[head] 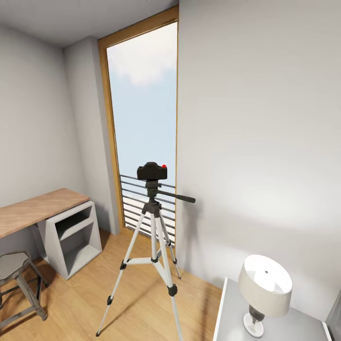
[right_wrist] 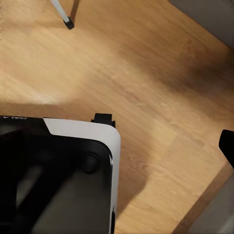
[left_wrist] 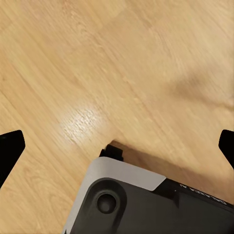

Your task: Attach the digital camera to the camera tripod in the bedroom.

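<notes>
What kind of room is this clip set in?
Likely a bedroom or study: a wood-topped desk with a stool, a lamp on a side table, and a tall wood-framed window.

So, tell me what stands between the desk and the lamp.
In the head view, the tripod stands on the wood floor between the desk and the lamp, with the camera on its head.

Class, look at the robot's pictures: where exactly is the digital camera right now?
In the head view, the digital camera sits on top of the camera tripod, mid-picture before the tall window, right of the desk.
</notes>
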Tool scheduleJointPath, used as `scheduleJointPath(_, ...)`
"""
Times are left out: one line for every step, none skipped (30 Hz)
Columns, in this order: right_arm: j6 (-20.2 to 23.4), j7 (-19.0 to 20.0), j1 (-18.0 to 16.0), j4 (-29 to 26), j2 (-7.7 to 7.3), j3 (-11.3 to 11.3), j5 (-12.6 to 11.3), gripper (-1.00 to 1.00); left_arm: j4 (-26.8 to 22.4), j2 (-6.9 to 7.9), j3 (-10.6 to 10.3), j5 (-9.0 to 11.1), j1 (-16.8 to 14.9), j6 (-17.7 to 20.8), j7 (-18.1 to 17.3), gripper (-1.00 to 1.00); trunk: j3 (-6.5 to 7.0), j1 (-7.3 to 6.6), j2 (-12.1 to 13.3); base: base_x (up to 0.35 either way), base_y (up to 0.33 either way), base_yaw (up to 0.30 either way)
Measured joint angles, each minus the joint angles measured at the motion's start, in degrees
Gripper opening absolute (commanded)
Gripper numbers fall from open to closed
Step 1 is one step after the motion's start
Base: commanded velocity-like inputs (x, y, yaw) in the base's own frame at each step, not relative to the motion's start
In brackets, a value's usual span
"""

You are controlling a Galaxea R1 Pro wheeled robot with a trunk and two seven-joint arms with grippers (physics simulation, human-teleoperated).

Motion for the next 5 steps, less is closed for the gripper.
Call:
scheduleJointPath(0.0,0.0,0.0,0.0,0.0,0.0,0.0,1.0,0.0,0.0,0.0,0.0,0.0,0.0,0.0,1.0,0.0,0.0,0.0,0.0,0.0,0.0)
scheduleJointPath(0.0,0.0,0.0,0.0,0.0,0.0,0.0,1.0,0.0,0.0,0.0,0.0,0.0,0.0,0.0,1.0,0.0,0.0,0.0,0.0,0.0,0.0)
scheduleJointPath(0.0,0.0,0.0,0.0,0.0,0.0,0.0,1.0,0.0,0.0,0.0,0.0,0.0,0.0,0.0,1.0,0.0,0.0,0.0,0.0,0.0,0.0)
scheduleJointPath(0.0,0.0,0.0,0.0,0.0,0.0,0.0,1.0,0.0,0.0,0.0,0.0,0.0,0.0,0.0,1.0,0.0,0.0,0.0,0.0,0.0,0.0)
scheduleJointPath(0.0,0.0,0.0,0.0,0.0,0.0,0.0,1.0,0.0,0.0,0.0,0.0,0.0,0.0,0.0,1.0,0.0,0.0,0.0,0.0,0.0,0.0)
